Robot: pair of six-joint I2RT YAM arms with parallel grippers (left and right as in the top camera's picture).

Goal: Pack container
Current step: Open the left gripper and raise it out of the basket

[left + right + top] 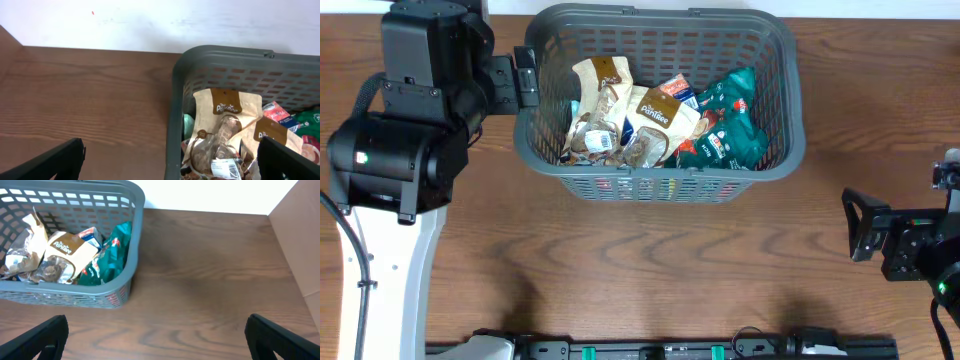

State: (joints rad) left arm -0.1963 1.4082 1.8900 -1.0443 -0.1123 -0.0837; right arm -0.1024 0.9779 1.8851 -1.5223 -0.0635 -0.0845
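Note:
The container (pixel 660 186), a dark grey lattice basket, stands at the back middle of the table. Inside lie beige snack packets (pixel 602 108), a brown-labelled packet (pixel 662 116) and a green packet (pixel 732 128). My left gripper (pixel 527 76) hovers open at the basket's left wall. In the left wrist view the left gripper (pixel 170 165) straddles that wall of the container (pixel 225 55), one finger outside and one over the packets (pixel 225 125). My right gripper (pixel 853 226) is open and empty, high over the table, right of the basket. The right wrist view shows the right gripper (pixel 155 340) over bare wood, with the container (pixel 136 202) to the far left.
The table (pixel 650 270) is brown wood against a white wall. A tan board (pixel 300 245) stands at the far right. A black rail (pixel 670 350) runs along the front edge. The left arm's white column (pixel 380 270) rises at the left.

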